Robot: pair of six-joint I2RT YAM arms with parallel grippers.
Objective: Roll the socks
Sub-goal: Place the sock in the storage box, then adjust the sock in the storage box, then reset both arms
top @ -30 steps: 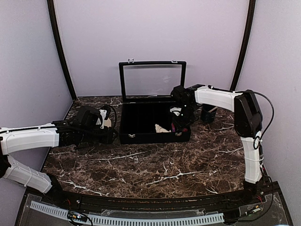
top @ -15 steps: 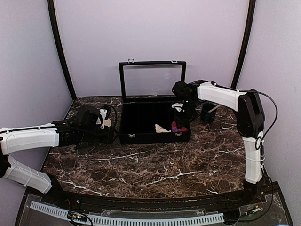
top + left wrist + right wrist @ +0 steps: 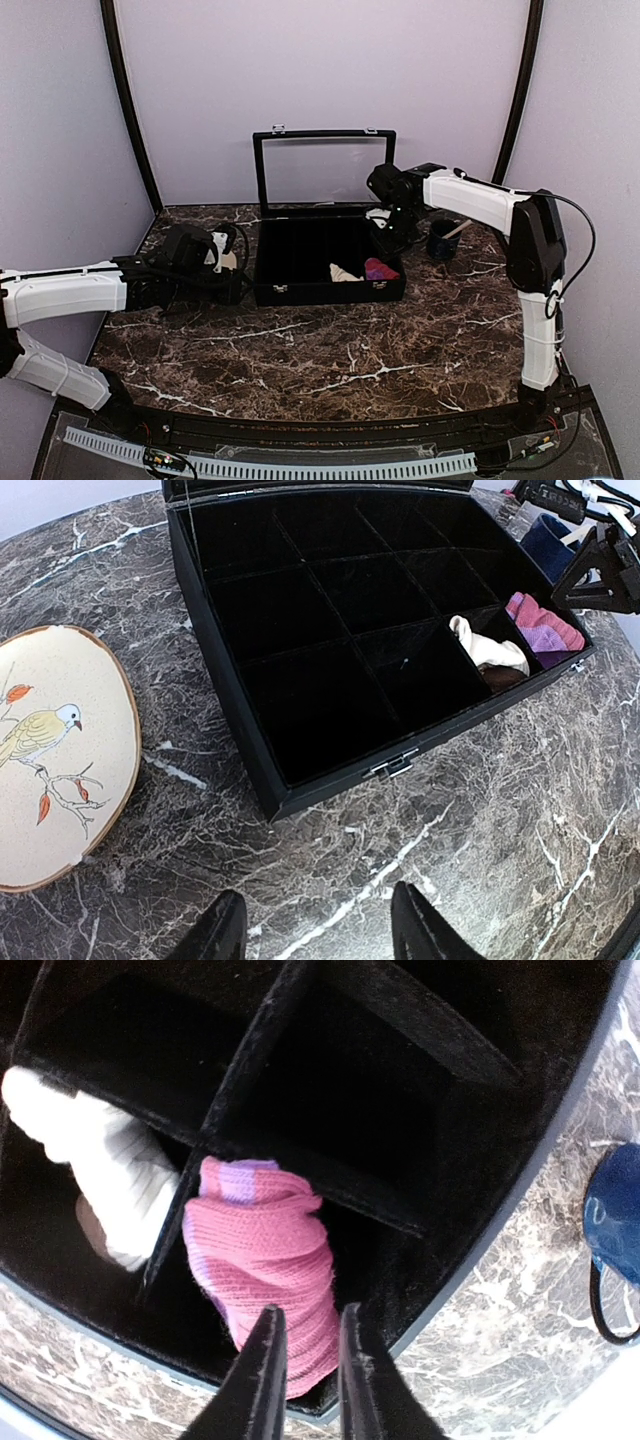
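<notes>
Watching from the side: the right gripper (image 3: pixel 308 1312) is hovering over the 3 o'clock end of the box (image 3: pixel 330 292), its jaws sitting narrow with a slim gap and pinching nothing. Both socks are lying in the box's near row, around 4 to 5 o'clock. The pink-purple sock (image 3: pixel 265 1260) is filling the corner compartment and the cream sock (image 3: pixel 110 1185) is sitting next door at its 9 o'clock. Meanwhile the left gripper (image 3: pixel 315 905) is hanging at the box's 8 o'clock, jaws wide and empty, with the mat (image 3: pixel 60 750) lying nearby.

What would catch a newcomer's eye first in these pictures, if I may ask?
The open black box mid-table draws the eye, with a pink sock in its near-right corner compartment and a cream sock next door. The right claw hovers above the pink one.
</notes>
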